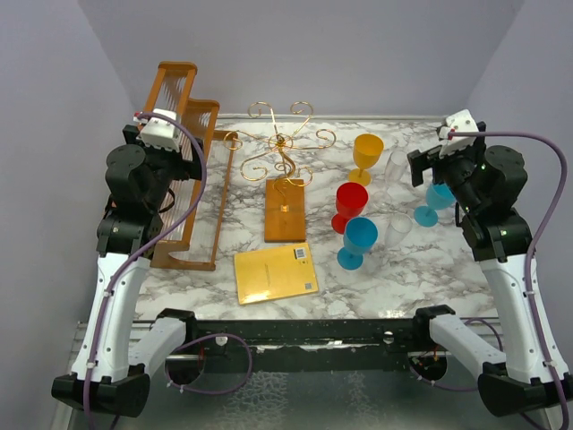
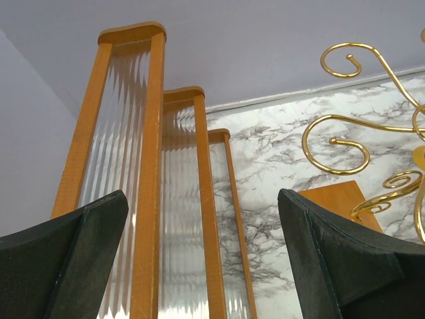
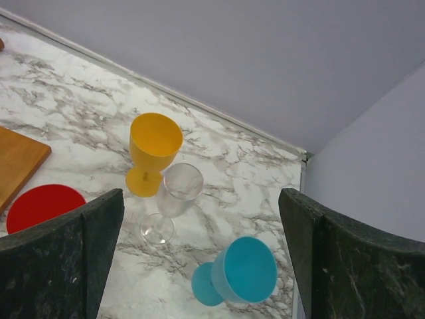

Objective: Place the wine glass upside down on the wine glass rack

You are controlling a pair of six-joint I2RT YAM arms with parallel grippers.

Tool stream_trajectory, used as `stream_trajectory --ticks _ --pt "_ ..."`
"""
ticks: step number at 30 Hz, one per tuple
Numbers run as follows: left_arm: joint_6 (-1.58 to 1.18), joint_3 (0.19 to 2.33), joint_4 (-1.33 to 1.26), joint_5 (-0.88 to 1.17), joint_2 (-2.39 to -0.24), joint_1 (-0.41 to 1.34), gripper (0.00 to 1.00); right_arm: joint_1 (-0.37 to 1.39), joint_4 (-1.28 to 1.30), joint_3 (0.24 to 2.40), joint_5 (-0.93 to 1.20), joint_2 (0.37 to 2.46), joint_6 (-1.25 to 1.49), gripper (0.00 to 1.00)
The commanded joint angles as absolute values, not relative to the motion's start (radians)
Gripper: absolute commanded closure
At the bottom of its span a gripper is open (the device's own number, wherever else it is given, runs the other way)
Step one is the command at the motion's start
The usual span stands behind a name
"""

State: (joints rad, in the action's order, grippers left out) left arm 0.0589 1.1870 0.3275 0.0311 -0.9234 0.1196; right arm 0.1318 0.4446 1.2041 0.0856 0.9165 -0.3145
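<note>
The wine glass rack (image 1: 285, 150) is a gold wire stand with curled arms on a brown wooden base (image 1: 286, 210), at the middle back of the table. Its spirals also show in the left wrist view (image 2: 345, 139). Right of it stand a yellow glass (image 1: 365, 157), a red glass (image 1: 350, 204), two blue glasses (image 1: 359, 240) (image 1: 436, 202) and two clear glasses (image 1: 397, 228) (image 1: 394, 166), all upright. My right gripper (image 1: 423, 167) is open and empty above the far blue glass (image 3: 242, 271) and a clear glass (image 3: 176, 196). My left gripper (image 1: 179, 143) is open and empty in front of the wooden frame.
A large three-tier wooden frame with clear rods (image 1: 183, 161) stands at the left, close ahead of the left gripper (image 2: 149, 166). A flat yellow card (image 1: 276, 273) lies near the front middle. Grey walls close in the table on three sides.
</note>
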Motion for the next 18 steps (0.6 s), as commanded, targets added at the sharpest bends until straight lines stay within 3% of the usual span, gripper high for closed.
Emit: stream_trajectory --ticks 1,12,18 --pt "0.074 1.240 0.340 0.090 -0.932 0.113 0.01 0.134 0.489 1.206 0.048 0.889 -0.400 0.00" --pt "0.133 1.274 0.380 0.135 -0.966 0.114 0.01 0.129 0.867 1.255 0.145 0.898 -0.547 0.00" --pt "0.149 1.268 0.394 0.157 -0.966 0.113 0.01 0.128 1.018 1.216 0.145 0.893 -0.587 0.05"
